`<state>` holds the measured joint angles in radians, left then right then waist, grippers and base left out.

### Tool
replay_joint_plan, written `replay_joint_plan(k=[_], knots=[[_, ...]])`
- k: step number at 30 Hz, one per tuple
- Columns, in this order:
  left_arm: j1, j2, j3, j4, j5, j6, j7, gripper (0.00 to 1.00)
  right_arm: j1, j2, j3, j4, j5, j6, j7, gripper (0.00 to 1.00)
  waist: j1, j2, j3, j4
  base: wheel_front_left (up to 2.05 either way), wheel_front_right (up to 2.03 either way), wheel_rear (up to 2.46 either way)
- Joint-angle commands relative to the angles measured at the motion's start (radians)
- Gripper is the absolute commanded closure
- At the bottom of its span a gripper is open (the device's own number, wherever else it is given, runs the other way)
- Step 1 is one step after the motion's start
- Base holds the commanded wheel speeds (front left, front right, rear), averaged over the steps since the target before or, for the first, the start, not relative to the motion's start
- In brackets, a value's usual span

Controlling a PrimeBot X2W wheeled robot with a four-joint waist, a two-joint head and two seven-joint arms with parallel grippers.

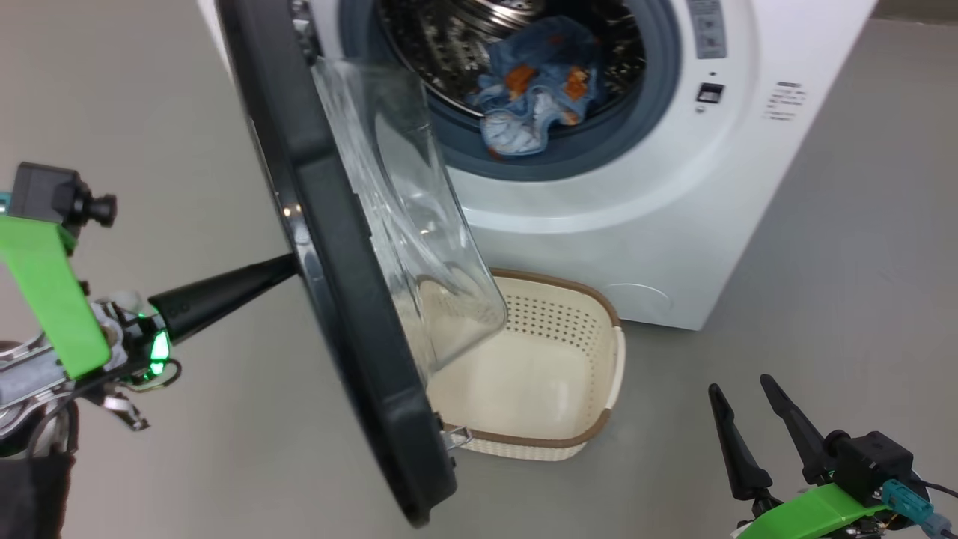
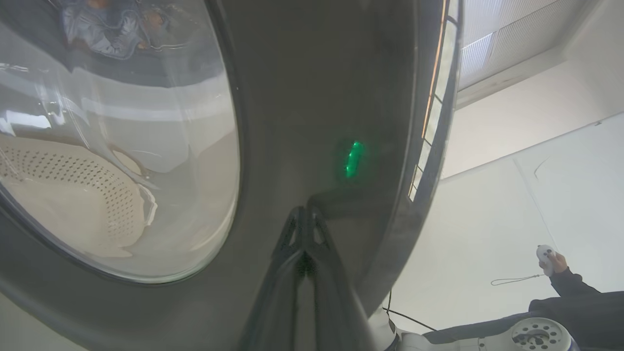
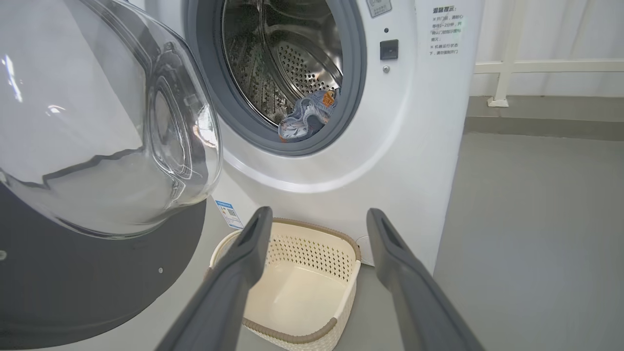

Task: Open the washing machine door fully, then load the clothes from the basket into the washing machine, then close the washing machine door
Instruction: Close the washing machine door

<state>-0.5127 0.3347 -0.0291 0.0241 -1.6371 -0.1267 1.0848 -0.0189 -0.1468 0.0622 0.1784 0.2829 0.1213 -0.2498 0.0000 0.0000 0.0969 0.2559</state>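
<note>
Washing machine door [image 1: 329,247]: half open, standing over the basket [image 1: 563,285] on the floor.
Clothes [image 1: 535,90]: inside the washing machine [image 1: 636,224], low at its opening.
Left gripper [image 2: 304,212]: fingers closed together, tips seemingly touching the door's black rim.
Right gripper [image 1: 741,385]: fingers wide, holding nothing.

Blue clothes [image 1: 535,97] carry orange-brown prints; the perforated cream basket [image 1: 555,323] has a brown rim.

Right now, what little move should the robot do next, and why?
Probably push the washing machine door toward the washing machine with the left gripper. The basket is empty and the clothes lie in the drum. The door stands half open, and the shut left gripper rests against its black outer rim.
</note>
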Motion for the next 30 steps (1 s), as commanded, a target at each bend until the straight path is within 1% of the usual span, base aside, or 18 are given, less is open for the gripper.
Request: replay_joint_plan(k=[1, 4, 5, 13, 17, 23, 30], knots=[[-0.050, 0.025, 0.031, -0.032, 0.013, -0.004, -0.010, 1.00, -0.017, 0.001, 0.020, -0.027, -0.011, 0.009, -0.012, 0.00, 0.0000, 0.0000, 0.009, -0.061, 0.00, 0.00, 0.00], [-0.077, 0.001, 0.022, -0.021, 0.032, -0.004, -0.029, 1.00, -0.023, 0.010, 0.015, -0.030, -0.012, 0.009, -0.012, 0.00, 0.0000, 0.0000, 0.020, -0.112, 0.00, 0.00, 0.00], [-0.092, -0.009, 0.015, -0.015, 0.045, -0.004, -0.038, 1.00, -0.027, 0.015, 0.012, -0.032, -0.012, 0.009, -0.012, 0.00, 0.0000, 0.0000, 0.028, -0.147, 0.00, 0.00, 0.00], [-0.143, -0.027, 0.018, 0.036, 0.093, -0.004, -0.096, 1.00, -0.046, 0.042, 0.008, -0.036, -0.011, 0.009, -0.012, 0.00, 0.0000, 0.0000, 0.053, -0.288, 0.00, 0.00, 0.00], [-0.161, -0.023, 0.021, 0.070, 0.115, -0.004, -0.124, 1.00, -0.049, 0.050, 0.009, -0.035, -0.010, 0.009, -0.012, 0.00, 0.0000, 0.0000, 0.063, -0.339, 0.00, 0.00, 0.00], [-0.172, -0.013, 0.026, 0.113, 0.134, -0.004, -0.159, 1.00, -0.055, 0.056, 0.004, -0.034, -0.012, 0.009, -0.012, 0.00, 0.0000, 0.0000, 0.064, -0.363, 0.00, 0.00, 0.00], [-0.147, -0.005, 0.022, 0.120, 0.127, -0.004, -0.178, 1.00, -0.043, 0.053, -0.004, -0.031, -0.014, 0.009, -0.012, 0.00, 0.0000, 0.0000, 0.041, -0.331, 0.00, 0.00, 0.00]])
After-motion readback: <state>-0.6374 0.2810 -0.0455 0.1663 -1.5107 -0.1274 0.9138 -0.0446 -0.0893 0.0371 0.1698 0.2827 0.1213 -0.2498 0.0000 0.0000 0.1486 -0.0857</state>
